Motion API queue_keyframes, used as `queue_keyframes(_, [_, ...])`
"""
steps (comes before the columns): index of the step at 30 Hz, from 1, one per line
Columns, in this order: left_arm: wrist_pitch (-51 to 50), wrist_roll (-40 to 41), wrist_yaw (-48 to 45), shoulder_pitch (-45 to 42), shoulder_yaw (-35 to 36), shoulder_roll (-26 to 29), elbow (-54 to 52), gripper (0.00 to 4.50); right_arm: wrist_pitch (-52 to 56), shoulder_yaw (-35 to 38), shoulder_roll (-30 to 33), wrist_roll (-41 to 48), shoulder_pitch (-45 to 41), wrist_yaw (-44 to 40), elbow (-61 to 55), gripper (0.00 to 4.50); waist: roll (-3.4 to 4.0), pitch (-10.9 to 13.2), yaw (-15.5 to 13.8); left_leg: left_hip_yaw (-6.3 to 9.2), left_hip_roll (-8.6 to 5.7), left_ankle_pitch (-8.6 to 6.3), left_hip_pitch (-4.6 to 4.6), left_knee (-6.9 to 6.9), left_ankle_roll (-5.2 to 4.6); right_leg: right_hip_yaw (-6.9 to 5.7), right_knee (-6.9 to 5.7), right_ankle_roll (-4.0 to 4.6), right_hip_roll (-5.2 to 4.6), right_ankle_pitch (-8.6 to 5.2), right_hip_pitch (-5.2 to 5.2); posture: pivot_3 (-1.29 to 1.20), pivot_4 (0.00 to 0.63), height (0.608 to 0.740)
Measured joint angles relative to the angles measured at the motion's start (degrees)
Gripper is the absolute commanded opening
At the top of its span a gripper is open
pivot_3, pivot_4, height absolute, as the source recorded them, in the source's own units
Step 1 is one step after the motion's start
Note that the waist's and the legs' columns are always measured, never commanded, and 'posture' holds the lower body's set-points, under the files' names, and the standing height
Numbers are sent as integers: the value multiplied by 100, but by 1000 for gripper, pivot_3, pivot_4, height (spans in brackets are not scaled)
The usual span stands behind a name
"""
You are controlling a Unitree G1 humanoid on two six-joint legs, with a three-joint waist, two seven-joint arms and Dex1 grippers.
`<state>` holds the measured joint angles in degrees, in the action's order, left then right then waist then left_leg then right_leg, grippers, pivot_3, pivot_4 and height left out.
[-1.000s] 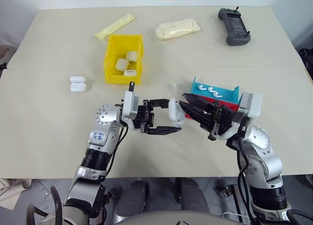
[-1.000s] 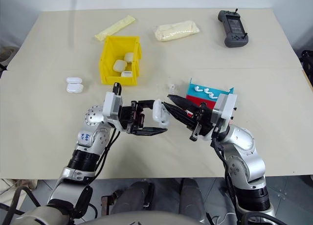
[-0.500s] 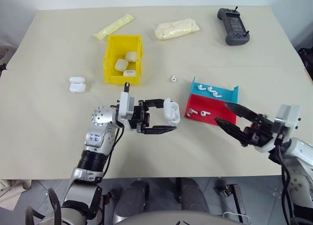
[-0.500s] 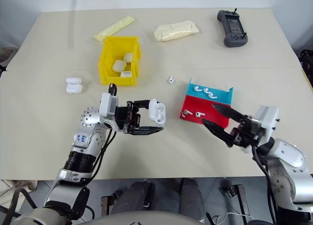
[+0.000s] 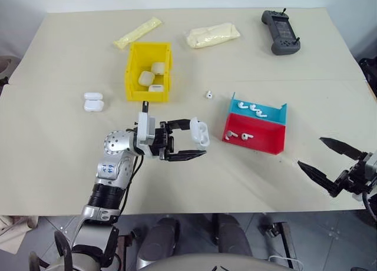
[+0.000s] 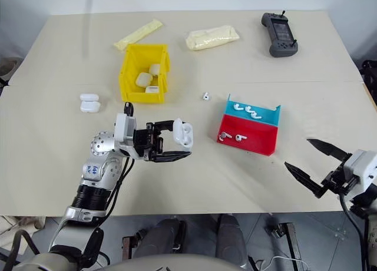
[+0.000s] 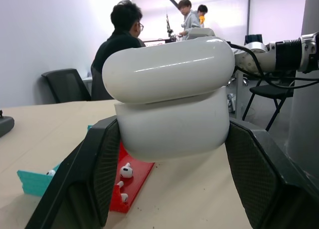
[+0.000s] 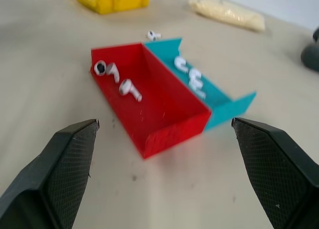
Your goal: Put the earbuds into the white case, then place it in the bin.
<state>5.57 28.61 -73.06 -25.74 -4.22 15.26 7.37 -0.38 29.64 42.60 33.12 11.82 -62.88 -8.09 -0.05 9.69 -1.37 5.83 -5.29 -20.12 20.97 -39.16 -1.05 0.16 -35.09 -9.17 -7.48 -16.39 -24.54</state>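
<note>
I find my left gripper point(image 5: 197, 142) holding the white case point(image 5: 199, 132) between its fingers above the surface's middle, lid apparently shut for binning, right gripper point(image 6: 314, 163) fingers wide near the right front edge.

White case point(image 5: 199, 132) lid ajar, upright in left claw point(image 5: 189, 139); earbuds point(image 5: 238, 135) in tray; yellow bin point(image 5: 148, 71) w/ three cases

My right end effector point(image 5: 331, 167), a second ago nose to nose with the white case point(image 5: 199, 132) above the table's point(image 5: 59, 135) middle, now hangs over the right front part, jaws spread wide. The red and blue tray point(image 5: 257, 127) lies uncovered.
</note>
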Motion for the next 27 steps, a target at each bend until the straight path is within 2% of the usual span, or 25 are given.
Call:
queue_keyframes(2, [54,-33,15,-12,-29,-63,19,2987,577,-336,365,30,-409,127,-346,4477,5,1,11,-2,2,0,1,0,1,1,1,0,0,0,-2,0,150,740])
queue_keyframes(6, [113,-88,40,-30,-104,-147,27,2987,2371,-1075,1512,103,-1442,586,-1038,4477,9,-1,-27,10,3,0,9,-1,1,-9,8,1,-2,0,-3,0,150,740])
queue_keyframes(10, [124,-98,42,1,-121,-147,30,2987,3686,-2215,2004,33,-2631,578,-1066,4477,5,1,-44,17,-4,-1,18,-6,0,-17,18,1,-9,0,-1,0,150,740])
queue_keyframes(13, [122,-109,49,14,-161,-185,21,2987,4382,-3270,2090,-425,-3623,583,-952,4477,5,2,-17,16,-4,-1,24,-2,0,-19,21,1,-10,0,-8,0,150,740])
queue_keyframes(18, [121,-123,121,23,-201,-256,-2,2987,5060,-4524,1905,-1086,-4926,436,-762,4477,5,2,-5,15,-2,-1,26,0,1,-20,20,1,-9,0,-14,0,150,740])
queue_keyframes(26, [148,-154,259,87,-242,-284,-22,2987,5210,-5880,1603,-2070,-5802,-16,-460,4477,5,2,-8,14,-6,-1,32,-3,1,-20,12,1,-10,0,-21,0,150,740])
queue_keyframes(27, [157,-155,273,108,-243,-286,-23,2987,5116,-5979,1551,-2239,-5847,-35,-400,4299,5,2,-7,14,-5,-1,32,-3,1,-20,11,1,-9,0,-23,0,150,740])
